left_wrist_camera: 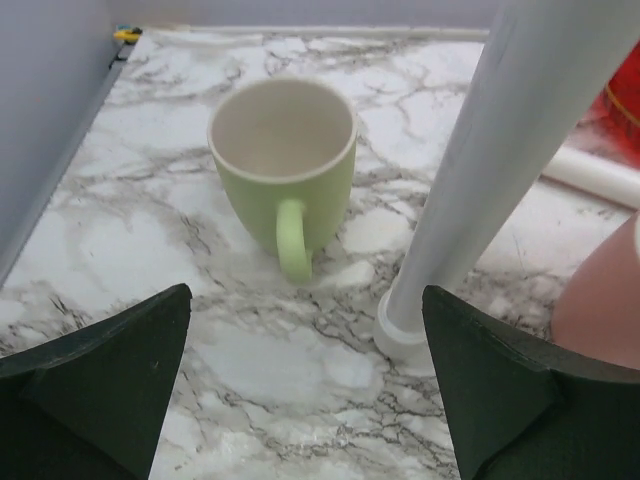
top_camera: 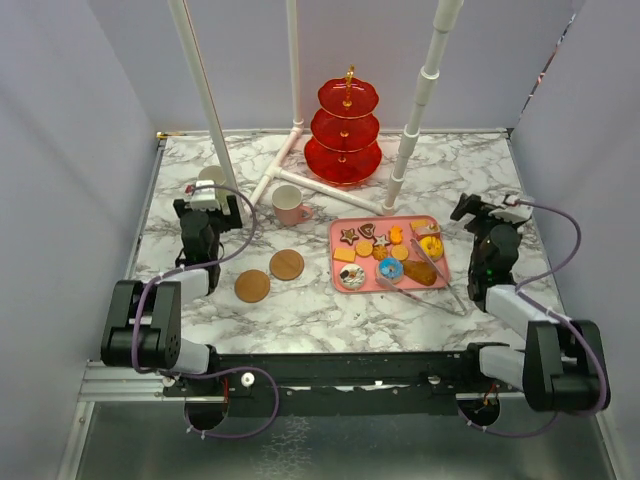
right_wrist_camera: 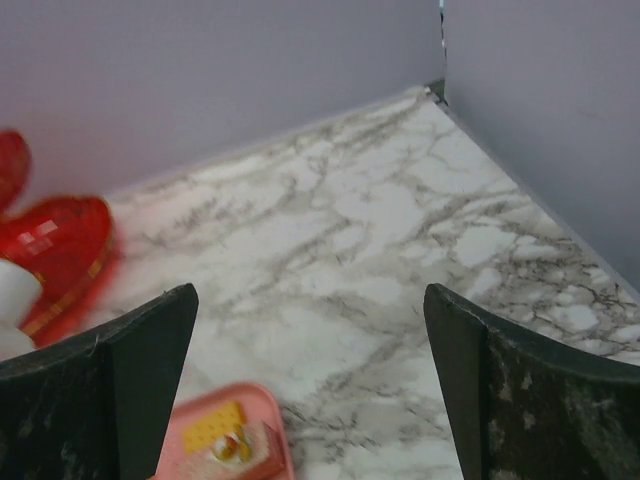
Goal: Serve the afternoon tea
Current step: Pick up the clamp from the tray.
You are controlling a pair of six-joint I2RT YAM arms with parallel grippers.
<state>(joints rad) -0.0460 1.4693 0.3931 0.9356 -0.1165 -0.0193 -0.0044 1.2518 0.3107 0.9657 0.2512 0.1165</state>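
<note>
The marble worktop (top_camera: 330,310) carries the whole tea set, and neither arm holds any of it. The translucent red three-tier stand (top_camera: 346,130), topped by a gold finial, stands upright at the far middle, between the legs of a white pipe frame (top_camera: 290,160), and its tiers look bare. In front of it and slightly to the right lies a pink tray (top_camera: 335,255) filled with assorted cookies and pastries (top_camera: 385,255). Metal tongs (top_camera: 430,297) rest against the tray's near right corner. The pink mug (top_camera: 291,205) stands upright left of the tray, and the two brown coasters (top_camera: 287,264) (top_camera: 252,286) lie flat just beside each other, nearer than that mug. The pale green mug (left_wrist_camera: 285,165) stands upright and empty at the far left, its handle turned toward the left arm (top_camera: 200,240). The left jaws stand wide apart just short of this mug, touching nothing; a white pole of the frame (left_wrist_camera: 500,150) rises just to the mug's right. The right arm (top_camera: 495,260) sits right of the tray. The right jaws are likewise wide apart and empty above bare marble, with a tray corner low on the left in the wrist view and the red stand further left.
</note>
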